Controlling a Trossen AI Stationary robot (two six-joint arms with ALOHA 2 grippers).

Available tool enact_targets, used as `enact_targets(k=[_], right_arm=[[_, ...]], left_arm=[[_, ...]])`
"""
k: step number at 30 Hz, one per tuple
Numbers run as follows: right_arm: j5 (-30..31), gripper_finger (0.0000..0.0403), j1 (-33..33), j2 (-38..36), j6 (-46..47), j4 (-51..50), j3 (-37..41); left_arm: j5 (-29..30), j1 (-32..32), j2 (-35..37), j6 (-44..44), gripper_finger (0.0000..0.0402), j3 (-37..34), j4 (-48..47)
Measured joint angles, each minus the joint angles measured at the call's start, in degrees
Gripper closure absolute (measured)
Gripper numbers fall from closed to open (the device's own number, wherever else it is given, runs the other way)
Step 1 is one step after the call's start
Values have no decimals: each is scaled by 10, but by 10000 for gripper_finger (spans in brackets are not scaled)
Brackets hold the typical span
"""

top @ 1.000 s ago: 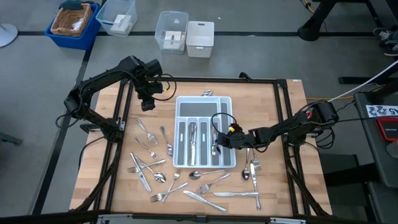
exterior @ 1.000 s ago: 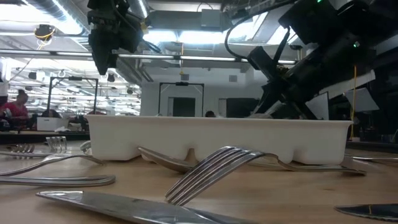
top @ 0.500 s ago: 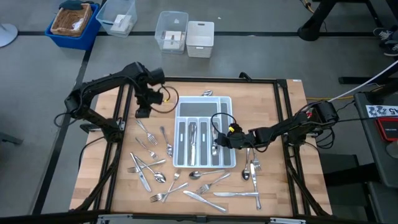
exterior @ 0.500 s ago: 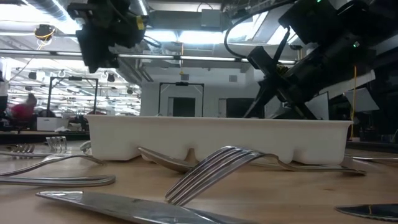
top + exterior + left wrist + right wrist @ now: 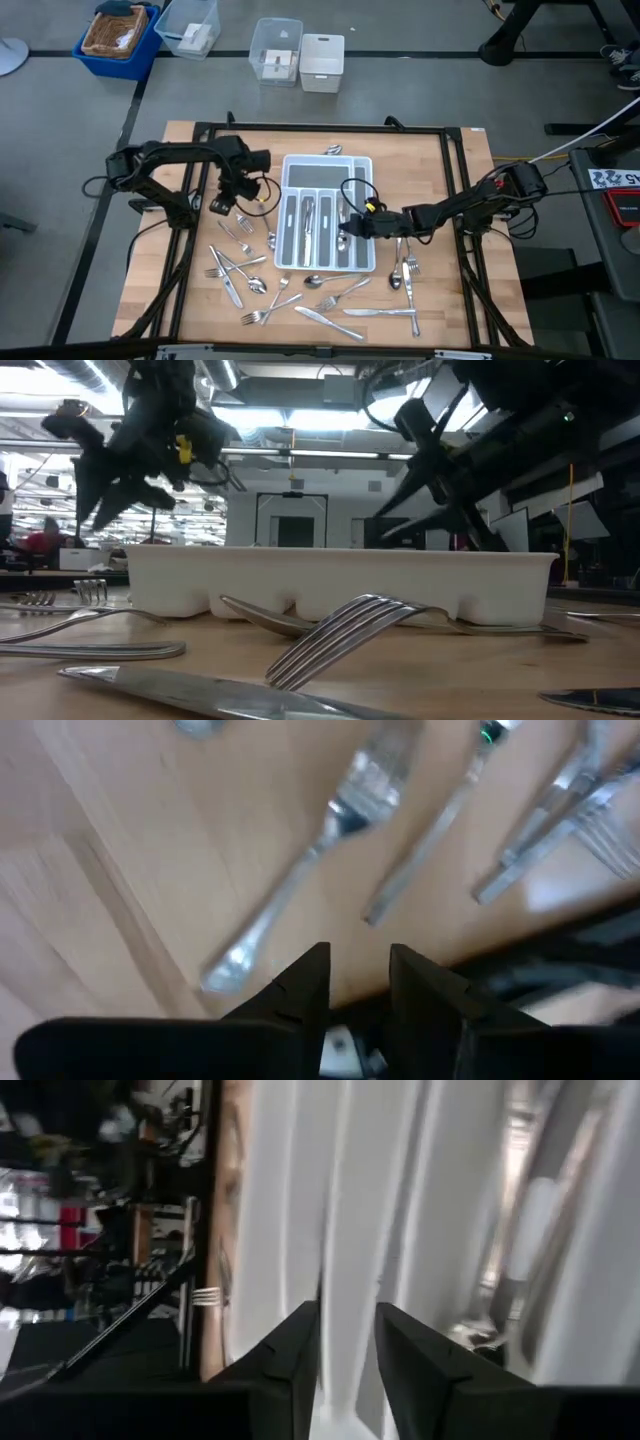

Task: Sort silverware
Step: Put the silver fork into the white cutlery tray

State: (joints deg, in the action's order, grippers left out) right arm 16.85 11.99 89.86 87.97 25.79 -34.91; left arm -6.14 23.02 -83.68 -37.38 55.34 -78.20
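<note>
The silverware lies scattered on the wooden table: forks (image 5: 232, 212) left of the white tray (image 5: 283, 215), a spread of forks, spoons and knives (image 5: 300, 292) along the near side, and more pieces (image 5: 405, 265) right of the tray. Some pieces (image 5: 310, 220) lie in the tray's slots. My left gripper (image 5: 216, 207) points down over the forks left of the tray. It is open and has nothing between its fingers (image 5: 355, 955), and a fork (image 5: 300, 890) lies just ahead of them. My right gripper (image 5: 347, 230) hangs over the tray's right slots, open (image 5: 345, 1315), and nothing is between its fingers.
A black frame (image 5: 190, 215) runs along the table's edges. One piece (image 5: 333, 150) lies just beyond the tray's far end. On the floor past the far edge stand a blue bin (image 5: 118, 35), clear boxes (image 5: 277, 50) and a white box (image 5: 322, 62).
My left gripper has swung from beside the tray's far left corner toward the near and left edges. It has come down over the forks left of the tray, rolling as it went. The white tray has shifted a little toward the table's left.
</note>
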Motion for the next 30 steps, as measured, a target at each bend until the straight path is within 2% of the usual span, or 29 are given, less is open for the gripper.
enact_targets(k=[6,16,23,30], right_arm=[[0,300,0,-28,-25,13,0],[3,300,0,-111,-105,17,0],[38,300,0,-175,-157,15,0],[47,300,0,-230,-210,12,0]], left_arm=[[0,-22,-1,4,306,-40,101],[6,-72,0,-40,306,-103,163],[68,-103,0,-33,306,-155,245],[72,-111,2,-28,306,-185,286]])
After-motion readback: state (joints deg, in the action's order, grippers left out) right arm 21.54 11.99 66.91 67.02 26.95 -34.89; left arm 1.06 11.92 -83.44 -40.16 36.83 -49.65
